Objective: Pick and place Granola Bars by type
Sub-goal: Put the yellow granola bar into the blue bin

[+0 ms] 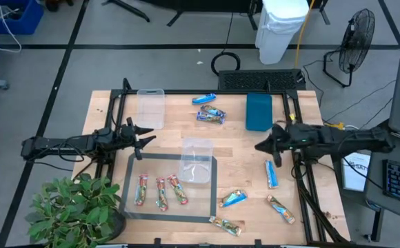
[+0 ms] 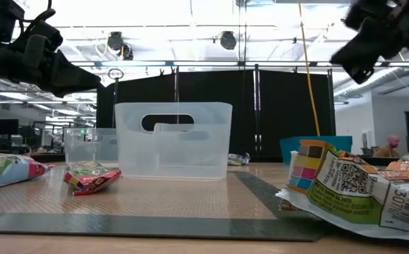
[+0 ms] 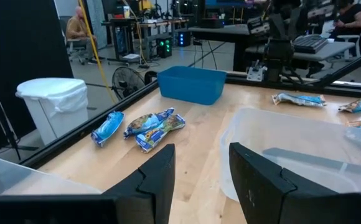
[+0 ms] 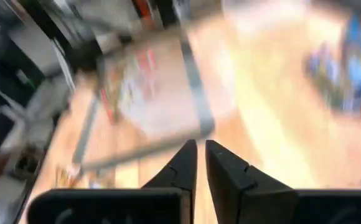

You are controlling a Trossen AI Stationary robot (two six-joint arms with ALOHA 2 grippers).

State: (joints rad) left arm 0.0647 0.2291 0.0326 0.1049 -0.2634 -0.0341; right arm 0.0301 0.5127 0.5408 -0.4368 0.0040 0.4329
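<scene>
The right gripper (image 1: pixel 263 147), fingers pressed together and empty, hangs over the desk (image 1: pixel 241 165). The nearest blue bar (image 1: pixel 272 173) lies just beside it toward the front edge, long axis front-to-back. The left gripper (image 1: pixel 143 136) waits half-open.

We count three red-and-green bars (image 1: pixel 160 191) lying side by side on the grey mat (image 1: pixel 132 165). We count three blue bars: one (image 1: pixel 203 98) near the far edge of the table (image 1: pixel 103 103), one (image 1: pixel 272 173) on the right, one (image 1: pixel 233 199) by the mat's corner. We count four tan-and-teal bars (image 1: pixel 211 115), (image 1: pixel 281 209), (image 1: pixel 225 224). That makes ten bars. We also count two clear tubs (image 1: pixel 150 107), (image 1: pixel 196 162), one teal tray (image 1: pixel 258 111) and one plant (image 1: pixel 69 210).
</scene>
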